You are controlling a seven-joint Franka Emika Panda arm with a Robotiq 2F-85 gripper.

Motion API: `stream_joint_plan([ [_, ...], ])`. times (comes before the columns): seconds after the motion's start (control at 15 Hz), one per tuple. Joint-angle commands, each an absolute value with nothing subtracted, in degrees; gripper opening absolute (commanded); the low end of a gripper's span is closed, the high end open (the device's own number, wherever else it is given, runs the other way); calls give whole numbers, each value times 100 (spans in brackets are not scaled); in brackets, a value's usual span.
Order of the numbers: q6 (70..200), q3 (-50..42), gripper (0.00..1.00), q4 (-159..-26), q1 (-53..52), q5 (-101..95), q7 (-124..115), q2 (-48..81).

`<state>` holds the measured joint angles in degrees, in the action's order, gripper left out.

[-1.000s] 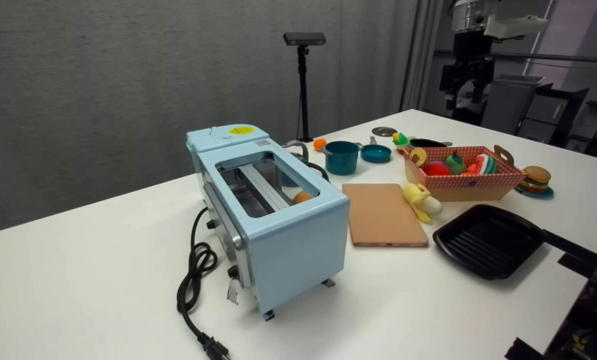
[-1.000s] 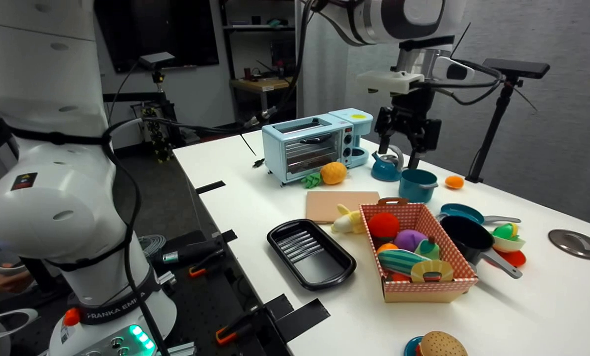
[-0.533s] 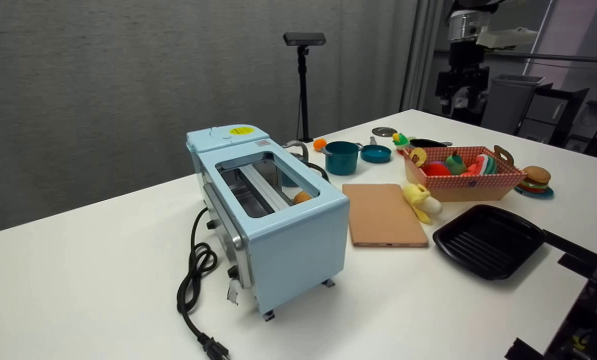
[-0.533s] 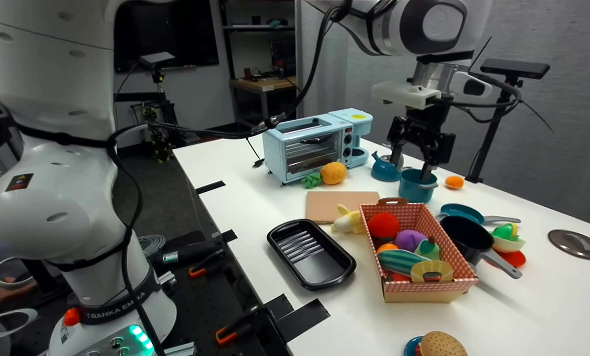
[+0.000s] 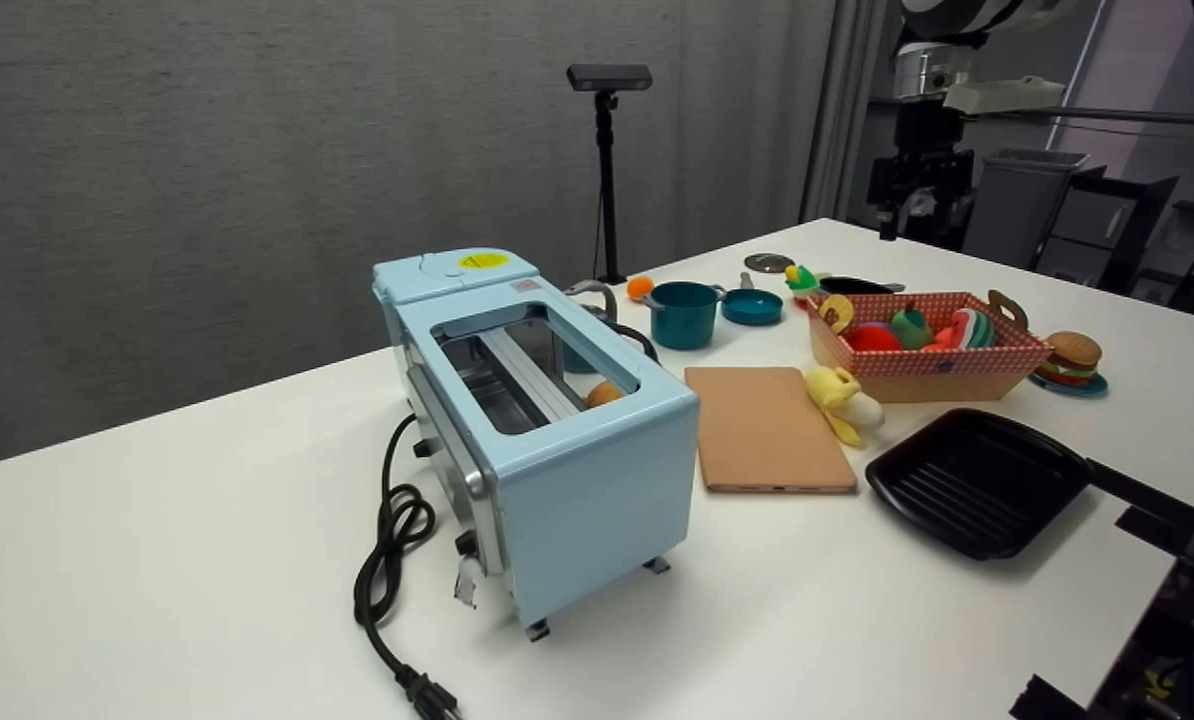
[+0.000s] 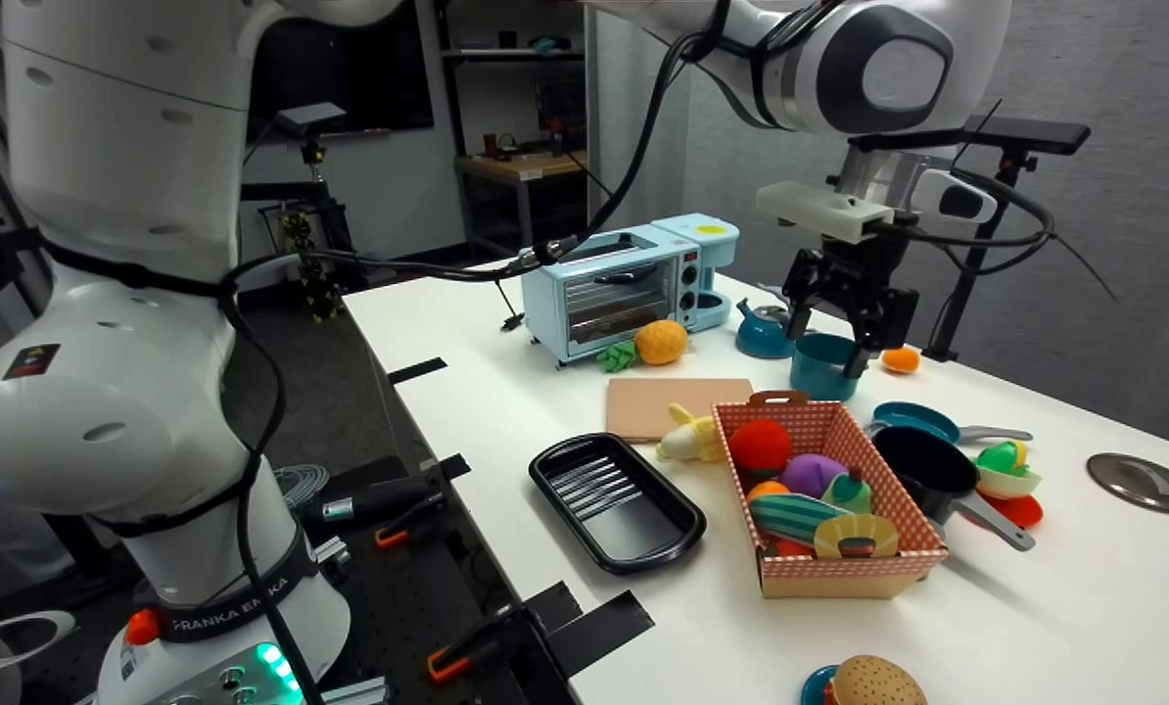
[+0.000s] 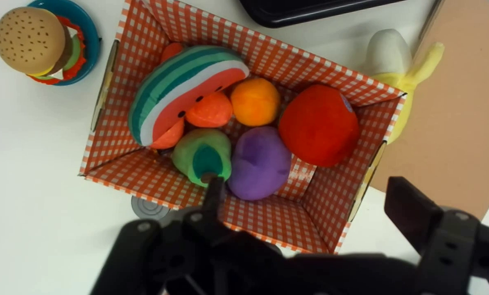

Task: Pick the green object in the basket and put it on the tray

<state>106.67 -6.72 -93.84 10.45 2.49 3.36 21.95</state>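
The green object (image 7: 201,151) is a light green plush piece with a dark green patch and brown stem. It lies in the red-checked basket (image 7: 334,205) beside a purple plush, and shows in both exterior views (image 5: 912,330) (image 6: 847,493). My gripper (image 7: 308,184) is open and empty, high above the basket's far part. In the wrist view one finger (image 7: 215,196) overlaps the green object's stem edge; the other is beyond the basket's end wall. In an exterior view the gripper (image 6: 824,352) hangs above table height. The black ridged tray (image 6: 643,524) lies beside the basket, empty.
The basket also holds a watermelon plush (image 7: 187,90), an orange (image 7: 255,102) and a red plush (image 7: 319,125). A banana toy (image 6: 687,438) and cutting board (image 6: 678,406) adjoin it. A dark pot (image 6: 922,470), burger (image 6: 873,682) and toaster oven (image 6: 614,294) stand around.
In an exterior view the arm and gripper have moved right and downward. In the other exterior view the gripper has shifted slightly left and down. The basket, tray and green object have not moved.
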Motion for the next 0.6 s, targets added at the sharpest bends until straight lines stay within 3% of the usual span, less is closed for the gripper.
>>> stream_joint_plan([
  [0.0,10650,-671,100,-9367,1044,250,340,2200],
  [0.53,9966,-708,100,-8654,1212,384,318,3100],
])
